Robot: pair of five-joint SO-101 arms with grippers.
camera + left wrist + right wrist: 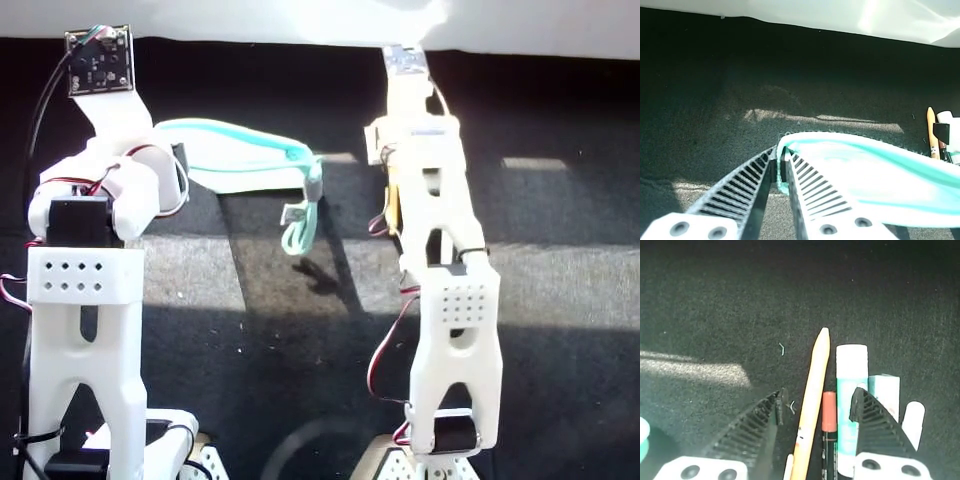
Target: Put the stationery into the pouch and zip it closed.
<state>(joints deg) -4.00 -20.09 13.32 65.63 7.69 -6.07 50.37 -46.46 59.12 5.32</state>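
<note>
Black fabric table [560,380], streaked with sunlight, lies beneath the teal pouch [240,158].

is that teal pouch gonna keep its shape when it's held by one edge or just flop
Probably floppy: the pouch, pinched at one edge by the left gripper, curves and droops away from the grip, its strap dangling. Likely light, since that small pinch seems to carry it. Being that limp, its mouth may not stay open.

Left arm [85,300] and right arm [455,320] were chunky white plastic with black servos [80,220] and red-black wires [385,350]. Left tool [780,151] and right tool [819,397] had ribbed fingers [812,192], screws [827,229] at the base.
</note>
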